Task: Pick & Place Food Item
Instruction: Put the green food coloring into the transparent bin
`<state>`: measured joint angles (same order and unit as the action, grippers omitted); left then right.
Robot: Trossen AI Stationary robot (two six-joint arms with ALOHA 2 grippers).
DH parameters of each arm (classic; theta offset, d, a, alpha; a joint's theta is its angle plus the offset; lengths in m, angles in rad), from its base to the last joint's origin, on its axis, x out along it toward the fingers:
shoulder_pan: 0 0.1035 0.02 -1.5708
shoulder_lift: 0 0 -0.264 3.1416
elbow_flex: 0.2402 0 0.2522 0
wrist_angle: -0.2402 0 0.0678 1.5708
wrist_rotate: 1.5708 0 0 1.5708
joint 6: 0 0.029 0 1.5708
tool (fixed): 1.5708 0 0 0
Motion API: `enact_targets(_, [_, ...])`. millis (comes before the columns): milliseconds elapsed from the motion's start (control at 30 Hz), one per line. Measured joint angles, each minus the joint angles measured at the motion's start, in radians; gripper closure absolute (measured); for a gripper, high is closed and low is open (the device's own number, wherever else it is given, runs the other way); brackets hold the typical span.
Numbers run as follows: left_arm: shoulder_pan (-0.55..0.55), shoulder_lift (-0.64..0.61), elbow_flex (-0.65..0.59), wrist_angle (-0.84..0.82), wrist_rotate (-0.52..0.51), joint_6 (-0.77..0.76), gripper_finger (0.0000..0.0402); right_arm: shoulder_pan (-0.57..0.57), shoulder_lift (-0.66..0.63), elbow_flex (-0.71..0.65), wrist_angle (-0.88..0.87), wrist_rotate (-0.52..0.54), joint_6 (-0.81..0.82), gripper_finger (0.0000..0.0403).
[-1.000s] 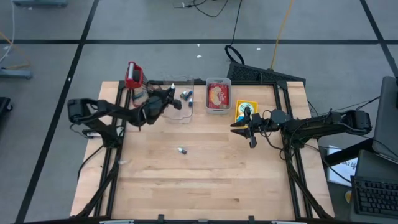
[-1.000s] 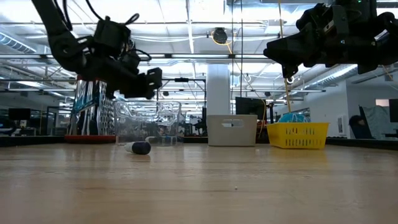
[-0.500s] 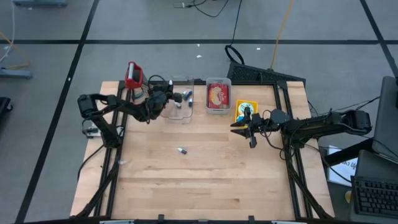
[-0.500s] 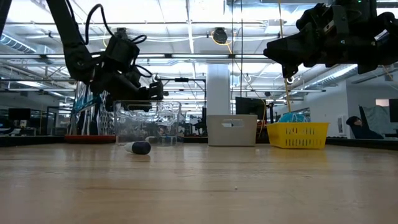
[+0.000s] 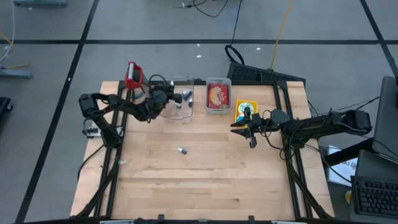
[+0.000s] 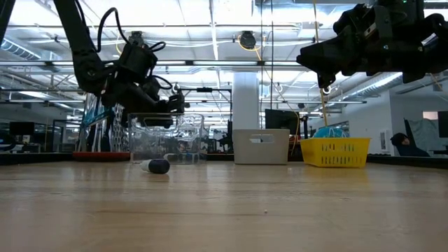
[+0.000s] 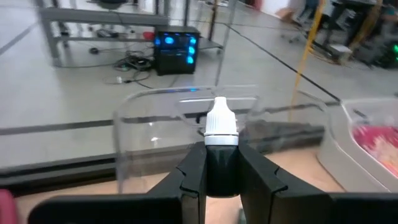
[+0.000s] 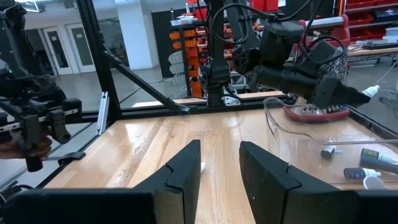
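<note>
The left end effector (image 7: 221,171) grips a small dark bottle (image 7: 221,149) with a white cap, its fingers closed on the bottle's sides, and holds it above the clear bin (image 5: 179,99) at the far side of the tabletop (image 5: 205,174). More bottles lie in that bin, and one lies on the tabletop (image 5: 182,150). The right end effector (image 5: 239,127) hangs near the yellow basket (image 5: 244,109), fingers parted and empty.

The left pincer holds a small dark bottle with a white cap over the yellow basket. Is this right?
Not quite. The left pincer holds the bottle over the clear plastic bin, not a yellow basket; the left wrist view shows this.
</note>
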<state>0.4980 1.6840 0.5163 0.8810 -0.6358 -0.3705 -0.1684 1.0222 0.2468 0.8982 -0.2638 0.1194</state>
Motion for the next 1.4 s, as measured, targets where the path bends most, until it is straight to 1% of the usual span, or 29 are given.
enact_targets(133, [0.005,0.0,0.0,0.005,0.077,0.089,0.0339,0.0,0.0,0.0,-0.001,0.0,0.0,0.0303])
enact_targets(233, [0.011,0.0,0.0,0.005,0.113,0.091,0.0339,0.0,0.0,0.0,-0.001,0.0,0.0,0.0303])
enact_targets(333, [0.012,0.0,0.0,0.005,0.113,0.061,0.0339,0.0,0.0,0.0,-0.001,0.0,0.0,0.0303])
enact_targets(1267, [0.012,0.0,-0.001,0.004,0.113,0.08,0.0338,0.0,0.0,0.0,-0.013,0.0,-0.004,0.0303])
enact_targets(1333, [0.012,0.0,-0.001,0.003,0.113,0.08,0.0332,0.0,0.0,0.0,-0.013,0.0,-0.004,0.0303])
enact_targets(1400, [0.012,0.0,-0.001,0.002,0.112,0.08,0.0318,0.0,0.0,0.0,-0.013,0.0,-0.004,0.0303])
